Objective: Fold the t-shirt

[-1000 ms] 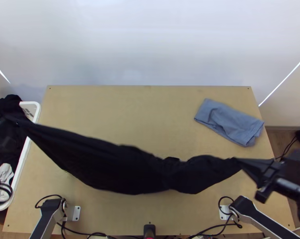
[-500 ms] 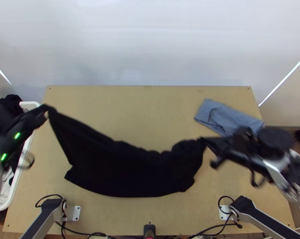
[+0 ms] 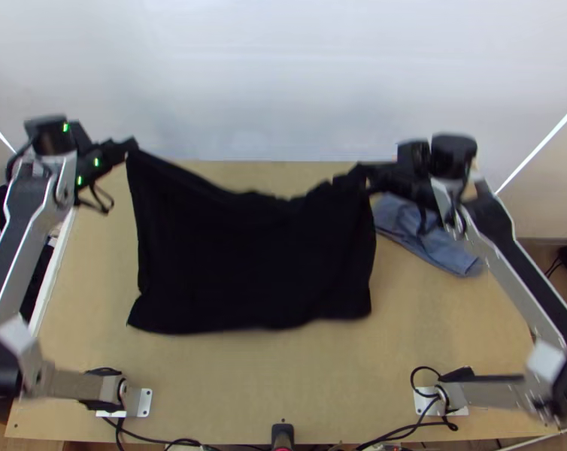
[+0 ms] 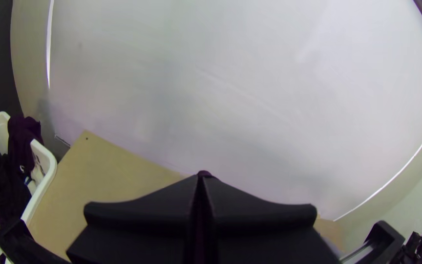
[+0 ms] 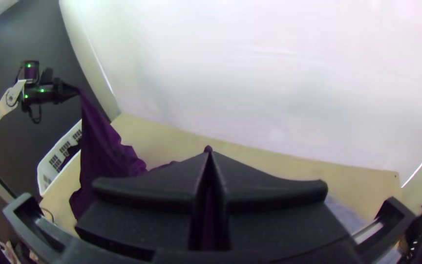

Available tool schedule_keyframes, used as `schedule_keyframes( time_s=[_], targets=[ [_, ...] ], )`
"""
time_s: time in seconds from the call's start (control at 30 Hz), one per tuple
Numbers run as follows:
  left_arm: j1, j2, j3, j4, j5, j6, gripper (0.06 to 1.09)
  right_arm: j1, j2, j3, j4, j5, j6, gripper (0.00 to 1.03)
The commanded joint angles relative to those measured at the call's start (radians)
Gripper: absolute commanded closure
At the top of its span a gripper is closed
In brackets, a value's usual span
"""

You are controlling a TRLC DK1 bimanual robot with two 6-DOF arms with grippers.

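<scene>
In the top view a black t-shirt [image 3: 250, 259] hangs stretched between both grippers, its upper edge sagging in the middle and its lower edge toward the arms' bases. My left gripper [image 3: 130, 147] is shut on one upper corner, my right gripper [image 3: 365, 177] on the other, bunched one. The left wrist view has the left gripper [image 4: 201, 177] with its fingers pressed together and a bit of dark cloth at the tips. Cloth is also pinched in the right gripper [image 5: 209, 152] in the right wrist view, where the t-shirt [image 5: 98, 146] looks purple and drapes from the left arm.
A folded blue-grey cloth [image 3: 422, 237] lies at the table's right side, partly beneath the right arm. A white basket [image 4: 45, 183] with dark and white clothes stands beyond the left table edge. The table [image 3: 283, 383] has cables along its near edge.
Both grippers have moved up the picture and inward, the left one from over the basket. The t-shirt between them went from a long, slack strip to a broader hanging sheet.
</scene>
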Motion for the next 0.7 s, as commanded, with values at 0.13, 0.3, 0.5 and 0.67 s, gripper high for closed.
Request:
schedule_keyframes(
  time_s=[0.13, 0.3, 0.5, 0.67],
  targets=[
    [0.025, 0.368, 0.756, -0.234, -0.014, -0.044, 1.05, -0.122, 0.436, 0.833, -0.208, -0.026, 0.092, 1.0],
    [-0.004, 0.15, 0.635, -0.257, -0.007, -0.081, 1.05, -0.116, 0.315, 0.891, -0.245, -0.04, 0.109, 1.0],
    [-0.002, -0.205, 0.362, -0.122, -0.007, -0.156, 1.05, -0.108, 0.034, 0.787, -0.383, -0.108, 0.201, 1.0],
    [0.007, -0.465, 0.195, -0.041, -0.007, -0.181, 1.05, -0.114, -0.185, 0.759, -0.539, -0.175, 0.237, 1.0]
  ],
)
